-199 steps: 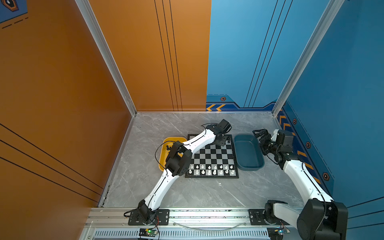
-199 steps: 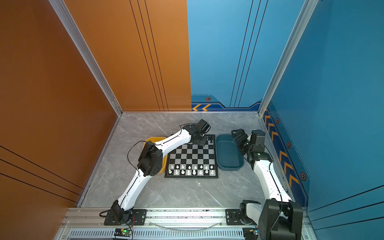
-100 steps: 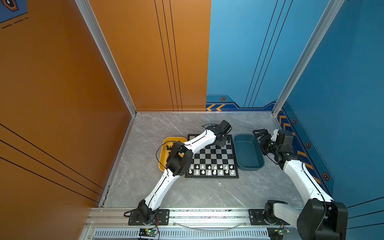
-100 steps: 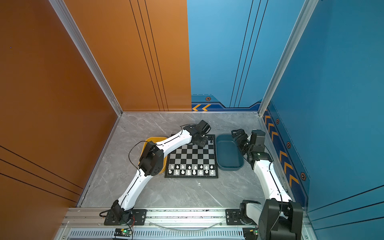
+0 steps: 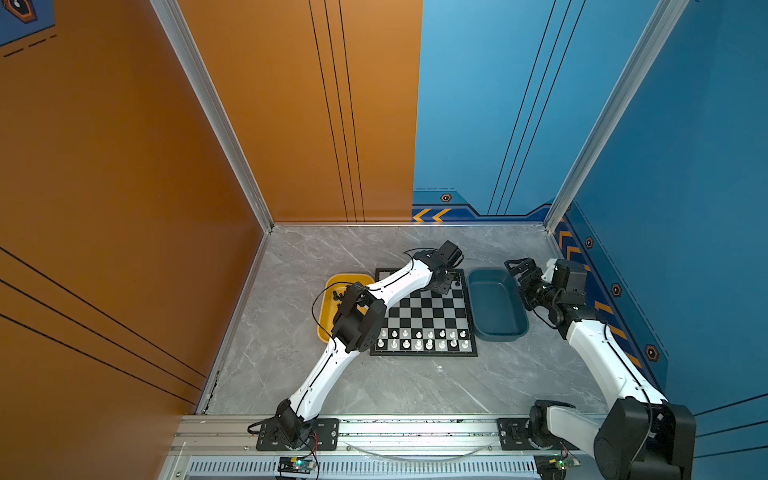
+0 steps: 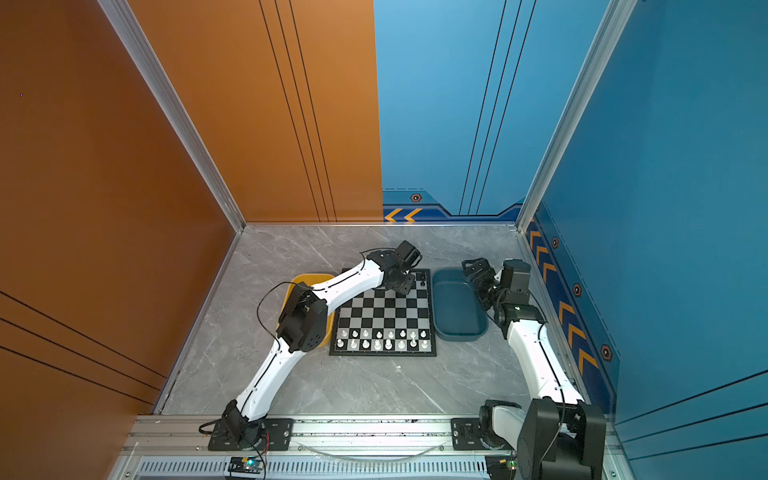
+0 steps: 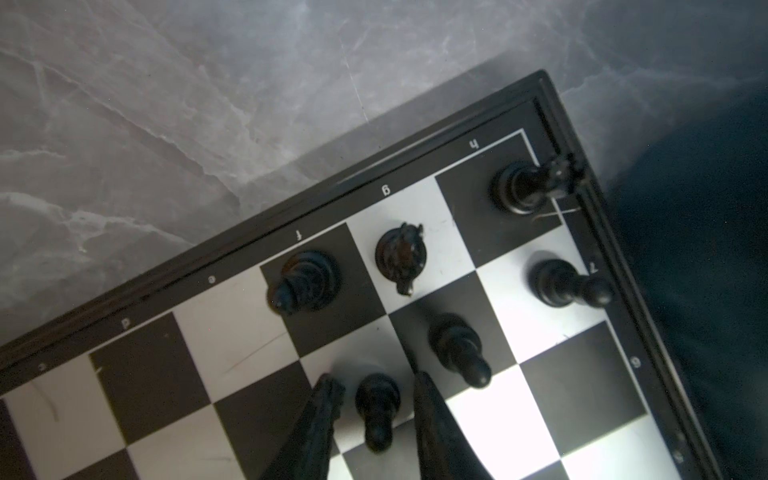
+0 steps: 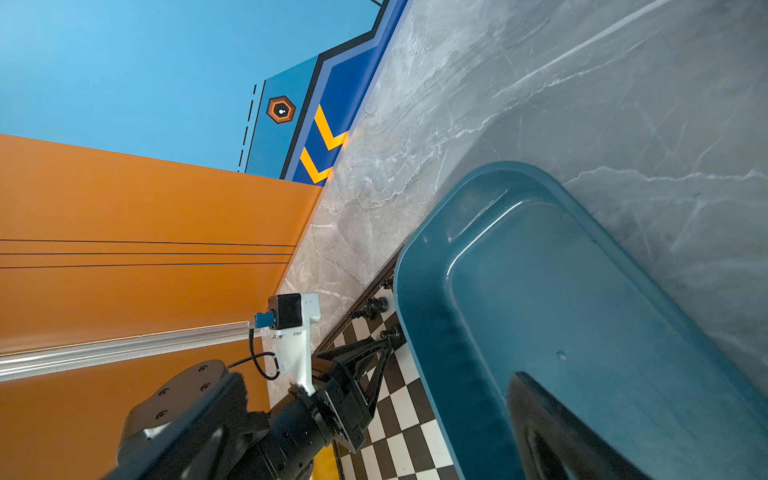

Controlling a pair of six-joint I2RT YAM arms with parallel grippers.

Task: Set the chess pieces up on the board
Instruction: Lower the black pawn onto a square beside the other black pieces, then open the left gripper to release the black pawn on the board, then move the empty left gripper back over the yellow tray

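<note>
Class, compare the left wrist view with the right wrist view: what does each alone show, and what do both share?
Left wrist only: the edge letters of the board, a knight, a bishop, and a pawn between the open left claw's fingers, gaps on both sides. Right wrist only: the orange wall, the left arm from outside, the tray's inside. Both: the board, the table, the left claw, black pieces near the tray; the left wrist shows the tray only as a dark blur.

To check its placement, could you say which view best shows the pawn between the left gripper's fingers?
Left wrist view: the pawn stands close up, clear of both fingers. The other views show only the left gripper covering it.
</note>
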